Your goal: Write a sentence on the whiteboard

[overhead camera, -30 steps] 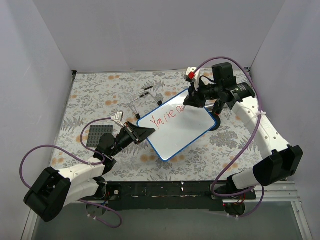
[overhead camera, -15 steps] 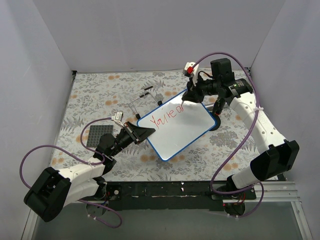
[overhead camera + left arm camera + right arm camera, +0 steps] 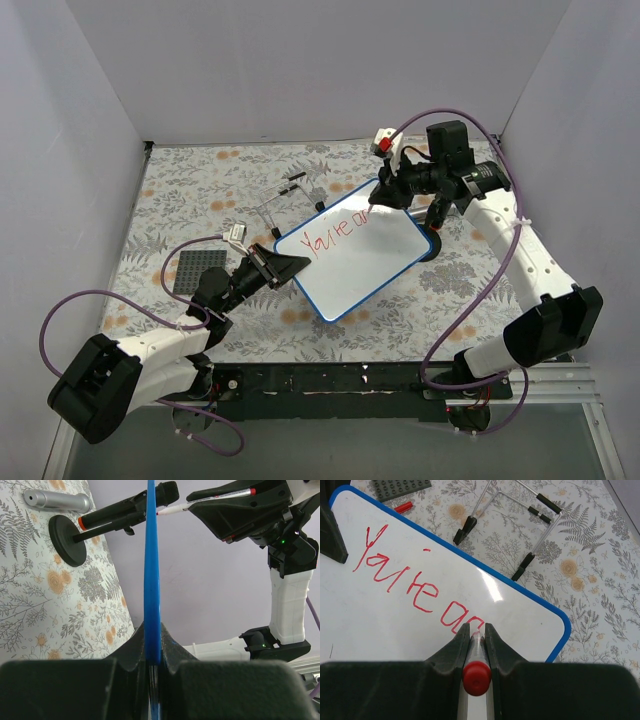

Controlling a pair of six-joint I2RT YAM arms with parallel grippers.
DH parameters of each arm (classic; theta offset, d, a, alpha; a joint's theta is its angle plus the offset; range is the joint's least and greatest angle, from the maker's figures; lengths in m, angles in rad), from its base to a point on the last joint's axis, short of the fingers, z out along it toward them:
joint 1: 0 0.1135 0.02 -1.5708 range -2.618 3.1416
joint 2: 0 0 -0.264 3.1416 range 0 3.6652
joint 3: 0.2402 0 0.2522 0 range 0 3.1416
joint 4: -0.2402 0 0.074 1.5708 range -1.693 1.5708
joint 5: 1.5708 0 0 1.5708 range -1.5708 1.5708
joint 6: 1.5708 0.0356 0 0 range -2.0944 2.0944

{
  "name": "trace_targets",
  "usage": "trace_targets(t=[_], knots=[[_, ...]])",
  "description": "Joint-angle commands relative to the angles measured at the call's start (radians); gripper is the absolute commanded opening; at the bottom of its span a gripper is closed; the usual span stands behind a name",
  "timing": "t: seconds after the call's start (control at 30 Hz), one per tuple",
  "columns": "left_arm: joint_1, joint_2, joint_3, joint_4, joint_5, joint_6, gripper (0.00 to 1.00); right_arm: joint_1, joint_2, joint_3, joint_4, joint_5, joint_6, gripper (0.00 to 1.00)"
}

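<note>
The whiteboard (image 3: 355, 255), white with a blue rim, is held up tilted above mid-table. My left gripper (image 3: 283, 265) is shut on its left rim, which shows as a blue edge (image 3: 152, 580) in the left wrist view. Red words "You're a" and the start of another letter (image 3: 415, 585) run across the whiteboard (image 3: 380, 625) as the sentence (image 3: 338, 230). My right gripper (image 3: 385, 195) is shut on a red-capped marker (image 3: 476, 672), its tip on the board at the last stroke. The marker also shows in the left wrist view (image 3: 210, 501).
A wire stand (image 3: 285, 200) lies behind the board. A dark grey studded plate (image 3: 200, 268) sits at the left. A black round-based holder (image 3: 67, 540) and a silver cylinder (image 3: 57, 501) lie past the board's far end. White walls enclose the table.
My right gripper has shifted slightly with the marker, first left then back right, adding a stroke after the "a". The left arm and board have not moved.
</note>
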Motion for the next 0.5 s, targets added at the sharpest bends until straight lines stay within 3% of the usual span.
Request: trace_targets(t=[0.0, 0.47], knots=[[-0.002, -0.039, 0.018, 0.135, -0.003, -0.023, 0.00, -0.004, -0.059, -0.026, -0.023, -0.008, -0.029, 0.01], [-0.002, -0.036, 0.022, 0.132, 0.000, -0.021, 0.00, -0.004, 0.010, 0.066, -0.009, -0.033, -0.004, 0.01]])
